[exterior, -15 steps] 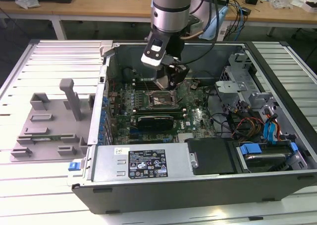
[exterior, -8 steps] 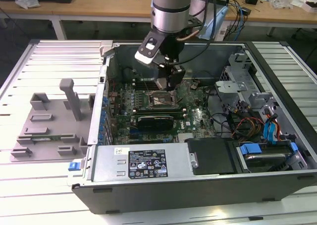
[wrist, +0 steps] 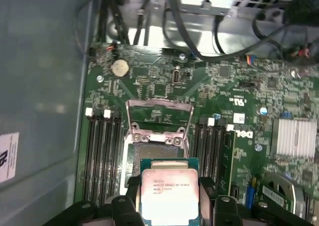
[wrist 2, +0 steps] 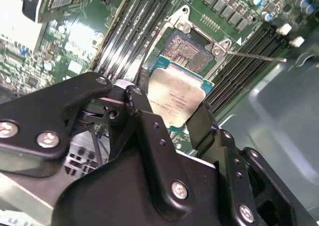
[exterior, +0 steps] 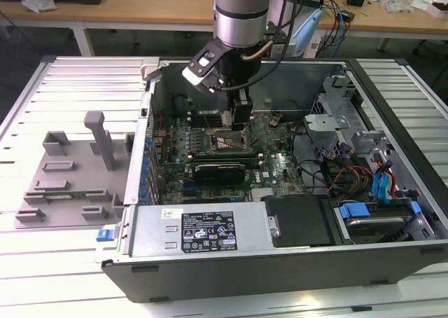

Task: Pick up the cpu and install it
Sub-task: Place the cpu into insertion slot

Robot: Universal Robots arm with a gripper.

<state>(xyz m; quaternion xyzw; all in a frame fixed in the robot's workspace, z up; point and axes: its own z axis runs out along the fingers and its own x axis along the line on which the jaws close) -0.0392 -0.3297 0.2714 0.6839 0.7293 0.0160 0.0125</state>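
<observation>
Cpu (wrist: 169, 188) apparently in gripper (wrist: 169, 206), edges hidden

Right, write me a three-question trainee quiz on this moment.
1. True or false: the cpu already lies seated in the socket.
2. What is the gripper shut on? A) the cpu B) a screwdriver C) a screw
3. Fill the gap: in the exterior view, the grey fixture stands outside the computer case, on that view's ____.
Key: 1. False: the gripper holds it, and the socket's contacts lie bare. 2. A. 3. left.
</observation>
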